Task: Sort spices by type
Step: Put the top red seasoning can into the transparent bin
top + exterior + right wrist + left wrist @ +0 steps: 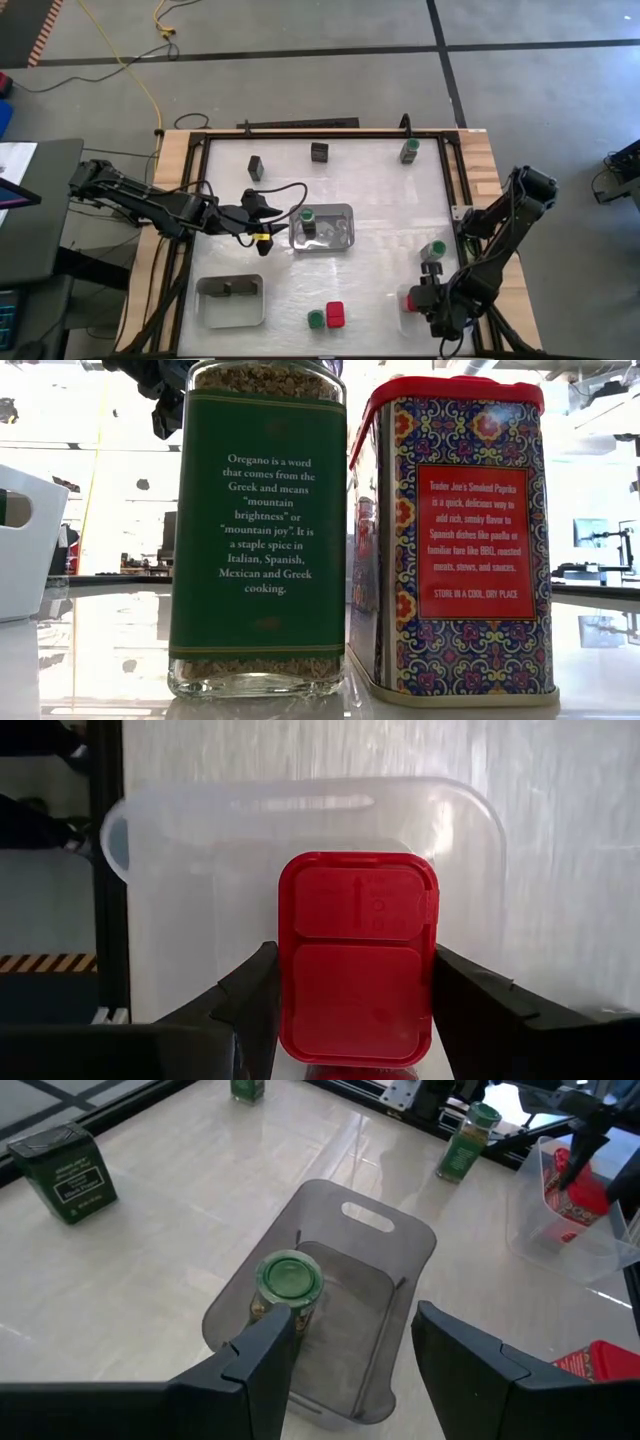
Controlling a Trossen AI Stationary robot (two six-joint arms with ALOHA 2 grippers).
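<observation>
Red-lidded spice tin sits between the two dark fingers of the right gripper, fingers close against both its sides. Clear plastic bin lies under and around the tin. White tabletop beyond.

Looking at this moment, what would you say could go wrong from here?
The right tool holds a red-topped tin over the clear bin; released off-centre, it might tip. The left tool hangs above the green-lidded jar in the grey tray, and lowering could knock it over.
</observation>
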